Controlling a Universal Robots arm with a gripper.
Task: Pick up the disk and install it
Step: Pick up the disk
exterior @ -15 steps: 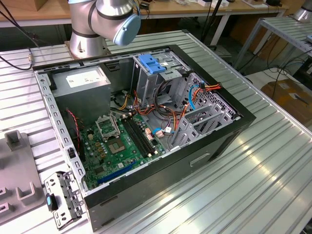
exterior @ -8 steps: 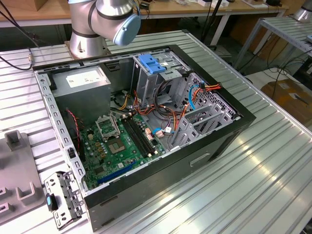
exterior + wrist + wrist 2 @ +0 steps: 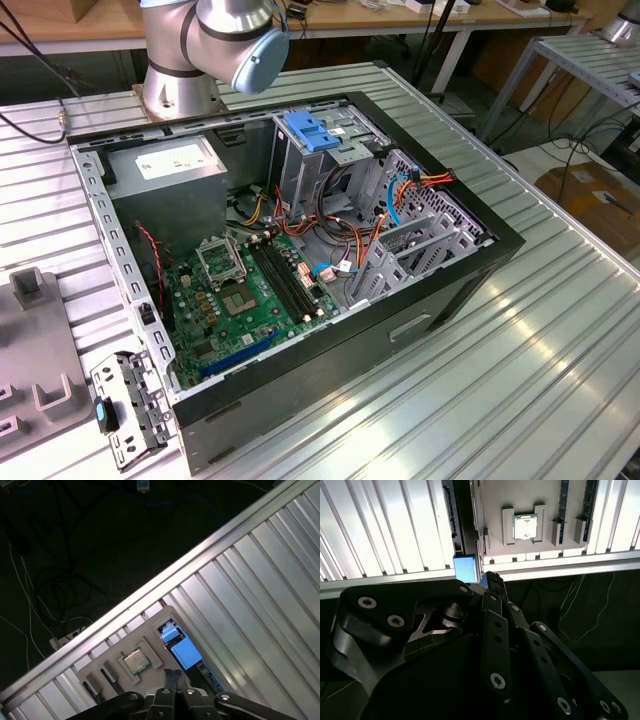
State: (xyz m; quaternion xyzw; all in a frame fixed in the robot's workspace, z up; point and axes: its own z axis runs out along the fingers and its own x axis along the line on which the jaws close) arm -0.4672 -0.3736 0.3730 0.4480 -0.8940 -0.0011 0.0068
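The disk (image 3: 128, 408) lies along the grey tray near the table edge, outside the exterior view. It is a silver-metal piece with a blue plastic part on its side. That blue part shows in the second wrist view (image 3: 465, 568) and in the first wrist view (image 3: 185, 653). My gripper (image 3: 491, 578) (image 3: 173, 673) hangs above the table close to the blue part, apart from it. Its black fingers are pressed together with nothing between them.
A grey fixture tray (image 3: 30, 345) sits next to the disk and carries a processor chip (image 3: 525, 527) (image 3: 135, 661). The case holds a green motherboard (image 3: 250, 290), cables and a tall metal cage with a blue latch (image 3: 312, 132). The table edge (image 3: 150, 592) drops to a dark floor with cables.
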